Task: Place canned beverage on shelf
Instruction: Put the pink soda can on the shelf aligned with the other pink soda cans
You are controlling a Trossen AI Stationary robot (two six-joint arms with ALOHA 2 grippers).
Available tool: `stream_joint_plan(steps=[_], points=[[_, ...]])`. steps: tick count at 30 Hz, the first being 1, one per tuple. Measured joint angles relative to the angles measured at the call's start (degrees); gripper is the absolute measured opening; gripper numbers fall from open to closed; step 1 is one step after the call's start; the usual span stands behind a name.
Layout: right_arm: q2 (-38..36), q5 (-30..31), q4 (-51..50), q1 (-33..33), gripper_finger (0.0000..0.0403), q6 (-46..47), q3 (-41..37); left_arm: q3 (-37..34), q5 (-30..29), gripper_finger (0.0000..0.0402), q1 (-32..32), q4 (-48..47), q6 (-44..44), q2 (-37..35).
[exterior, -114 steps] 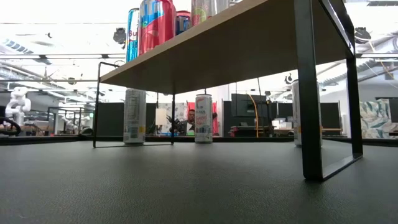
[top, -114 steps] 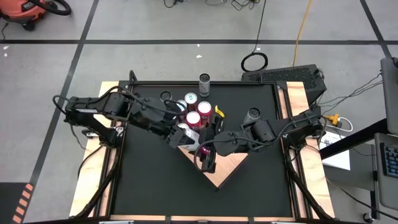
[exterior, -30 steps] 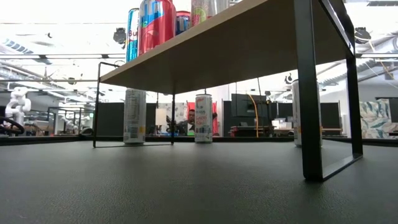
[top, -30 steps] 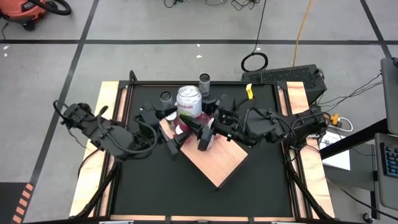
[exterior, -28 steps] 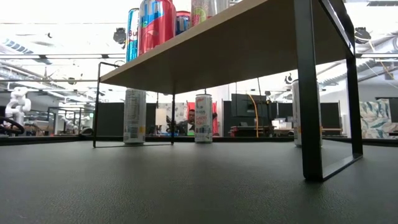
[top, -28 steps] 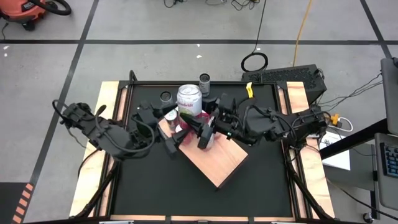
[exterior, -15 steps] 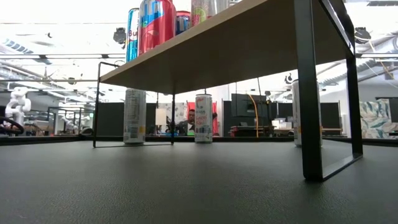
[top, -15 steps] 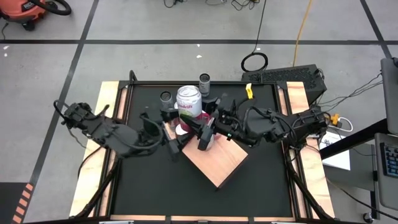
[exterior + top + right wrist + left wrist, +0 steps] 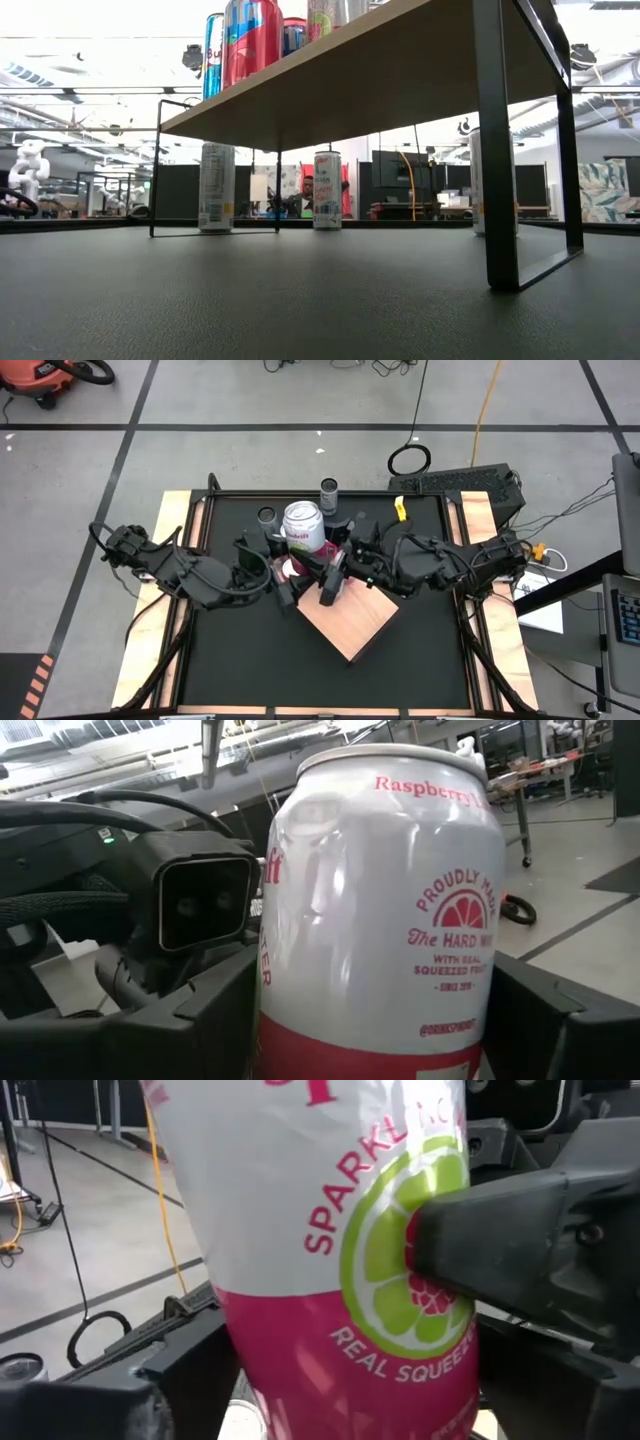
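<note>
Can [image 9: 304, 525] (white-pink) in right tool [image 9: 318, 560], above shelf [image 9: 350, 622] corner.

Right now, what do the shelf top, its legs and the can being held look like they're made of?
Shelf top: pale wood, matte, grain visible. Legs: thin black bars, probably painted metal. White and pink can: likely aluminium, glossy printed wall, bare silvery rim.

Two matte black jointed arms [image 9: 190, 575] trail looping black cables, one carrying a yellow tag [image 9: 400, 510].

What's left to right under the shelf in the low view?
White can with pale label → white can with pink-orange print → thick black metal shelf leg → thinner black leg. All beneath the pale wooden shelf slab.
</note>
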Motion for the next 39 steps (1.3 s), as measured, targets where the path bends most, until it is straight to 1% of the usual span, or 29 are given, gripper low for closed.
stream_joint_plan(steps=[5,8,15,18,22,25,29,32,37,39], points=[[0.0,0.0,-0.2,0.0,0.0277,0.0,0.0,0.0,0.0,0.0312,0.0,-0.1,-0.2,0.0],[0.0,0.1,-0.5,0.0,0.0277,-0.2,0.0,0.0,0.0,0.0297,0.0,-0.1,-0.4,0.0],[-0.1,0.0,-1.3,0.0,0.0277,-0.3,0.1,0.0,-0.2,0.0295,-0.1,-0.2,-0.4,0.0],[-0.9,-1.0,-3.2,0.1,0.0280,1.5,0.1,0.0,-0.1,0.0295,-0.2,-0.3,-0.3,0.0],[-2.1,-2.7,-6.5,0.1,0.0304,4.9,0.1,-0.1,0.4,0.0295,-0.2,-1.1,0.3,0.0],[-3.2,-3.2,-9.8,0.1,0.0325,7.6,0.1,-0.1,2.1,0.0295,-0.2,-1.2,1.7,0.0],[-4.2,-6.9,-12.6,-0.3,0.0341,9.5,0.1,-0.1,3.5,0.0295,-0.2,-1.9,1.8,0.0],[-4.2,-7.5,-12.7,-0.4,0.0330,9.7,0.1,-0.1,3.4,0.0295,-0.2,-2.7,1.7,0.0],[-4.2,-8.3,-13.0,-0.4,0.0282,10.2,0.1,-0.1,3.0,0.0295,-0.2,-3.6,1.5,0.0],[-4.2,-8.3,-13.3,-0.5,0.0269,10.3,0.1,-0.1,2.8,0.0295,-0.2,-4.2,1.2,0.0]])
